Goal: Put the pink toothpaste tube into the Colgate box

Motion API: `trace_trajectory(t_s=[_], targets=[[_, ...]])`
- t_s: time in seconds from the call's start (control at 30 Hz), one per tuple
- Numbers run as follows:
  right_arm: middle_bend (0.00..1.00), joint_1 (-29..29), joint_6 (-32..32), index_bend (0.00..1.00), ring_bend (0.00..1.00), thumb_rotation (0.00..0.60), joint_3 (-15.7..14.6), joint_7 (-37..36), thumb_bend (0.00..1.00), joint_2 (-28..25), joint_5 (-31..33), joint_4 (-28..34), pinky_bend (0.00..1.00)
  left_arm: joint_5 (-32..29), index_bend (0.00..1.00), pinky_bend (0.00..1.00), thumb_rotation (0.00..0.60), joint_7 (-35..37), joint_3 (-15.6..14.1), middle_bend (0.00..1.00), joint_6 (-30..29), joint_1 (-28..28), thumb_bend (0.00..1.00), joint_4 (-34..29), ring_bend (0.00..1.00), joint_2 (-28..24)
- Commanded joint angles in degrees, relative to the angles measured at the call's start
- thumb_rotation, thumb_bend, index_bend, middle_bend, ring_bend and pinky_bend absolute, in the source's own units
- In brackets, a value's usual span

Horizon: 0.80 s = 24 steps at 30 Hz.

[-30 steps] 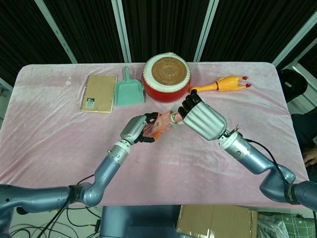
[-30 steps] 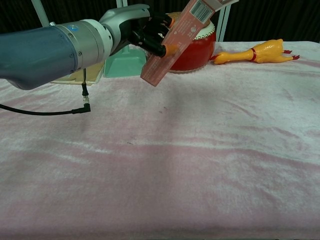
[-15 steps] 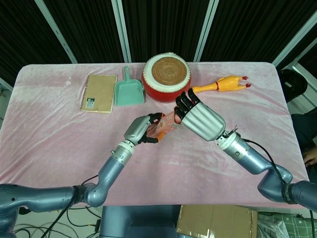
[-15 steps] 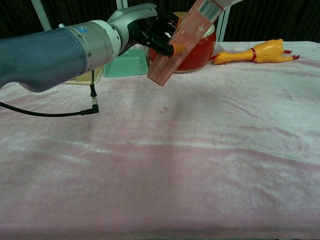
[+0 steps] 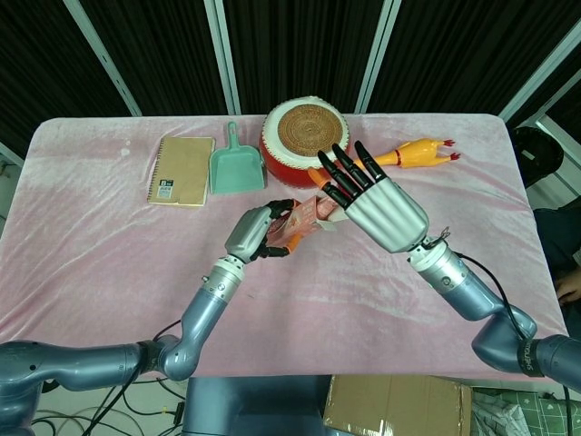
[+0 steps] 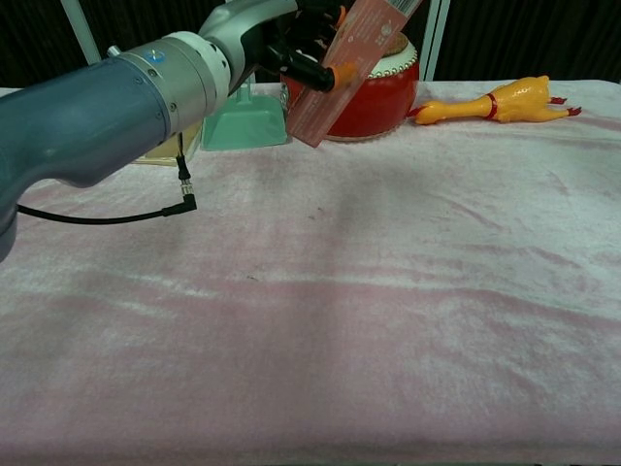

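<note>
My left hand (image 5: pixel 257 232) grips the lower end of the pink-red Colgate box (image 5: pixel 307 216) and holds it tilted above the table's middle. In the chest view the same left hand (image 6: pixel 277 39) holds the box (image 6: pixel 338 70) slanting up and to the right, and the frame's top edge cuts off its upper end. My right hand (image 5: pixel 379 202) hovers just right of the box's upper end, fingers straight and spread, holding nothing. No pink toothpaste tube shows apart from the box; I cannot tell whether it is inside.
Behind the hands stands a red drum (image 5: pixel 306 143) with a woven top. A yellow rubber chicken (image 5: pixel 413 153) lies to its right, a green dustpan (image 5: pixel 236 164) and a tan notebook (image 5: pixel 180 171) to its left. A black cable (image 6: pixel 146 214) hangs from my left arm.
My right hand has let go of the box's upper end and spread its fingers wide. My left hand has lifted the box a little and keeps hold of it.
</note>
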<state>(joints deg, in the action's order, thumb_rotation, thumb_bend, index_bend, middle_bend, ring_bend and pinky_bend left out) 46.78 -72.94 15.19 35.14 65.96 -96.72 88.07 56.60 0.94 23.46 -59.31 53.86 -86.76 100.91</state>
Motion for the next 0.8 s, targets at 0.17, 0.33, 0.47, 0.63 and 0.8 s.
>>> trace_trajectory(t_s=[0.17,0.33,0.47,0.63,0.8], targets=[[0.06,-1.4,-1.5,0.04,0.05,0.600,1.4,0.5,0.21,-1.0,2.2,0.8,0.18,4.2,0.36,0.37,0.600,4.0,1.1,0.30,-4.9,-1.3,0.48,2.6,0.23,2.8],[0.06,-2.1,-2.0,0.04,0.05,0.600,3.1,0.4,0.21,-1.8,5.3,0.6,0.18,6.1,0.36,0.37,0.600,5.5,0.6,0.30,-6.1,-2.3,0.48,3.7,0.23,3.1],[0.06,-2.9,-2.4,0.04,0.05,0.600,3.3,-0.2,0.21,-2.4,6.5,0.2,0.18,6.3,0.37,0.37,0.600,5.2,-0.3,0.30,-5.4,-3.1,0.48,3.5,0.23,2.2],[0.06,-4.9,-2.7,0.04,0.05,0.600,2.5,-1.0,0.21,-3.0,8.2,-0.3,0.18,5.4,0.37,0.37,0.600,2.2,-2.9,0.30,-3.7,-4.8,0.48,2.8,0.23,-0.4],[0.06,-6.6,-3.5,0.04,0.05,0.600,2.1,-2.4,0.21,-2.8,9.9,-0.5,0.18,1.9,0.36,0.37,0.600,-3.6,-5.6,0.30,-1.5,-6.3,0.47,1.9,0.23,-3.3]])
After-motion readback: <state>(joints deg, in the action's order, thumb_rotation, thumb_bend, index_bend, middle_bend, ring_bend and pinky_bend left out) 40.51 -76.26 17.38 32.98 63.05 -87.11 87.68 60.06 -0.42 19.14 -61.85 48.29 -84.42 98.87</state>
